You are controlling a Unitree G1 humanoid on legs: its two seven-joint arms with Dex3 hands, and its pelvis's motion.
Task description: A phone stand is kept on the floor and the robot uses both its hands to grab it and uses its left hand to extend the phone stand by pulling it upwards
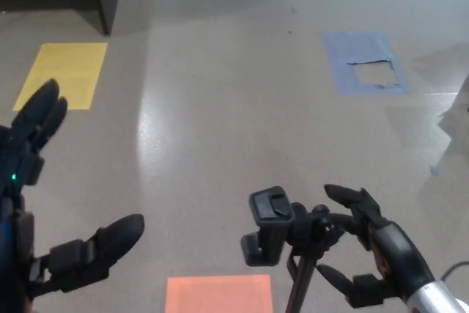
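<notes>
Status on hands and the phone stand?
Left hand open, well clear of stand. Right hand open, fingers beside the phone stand, no grip yet. Stand upright, unextended. Nothing blocking.
</notes>
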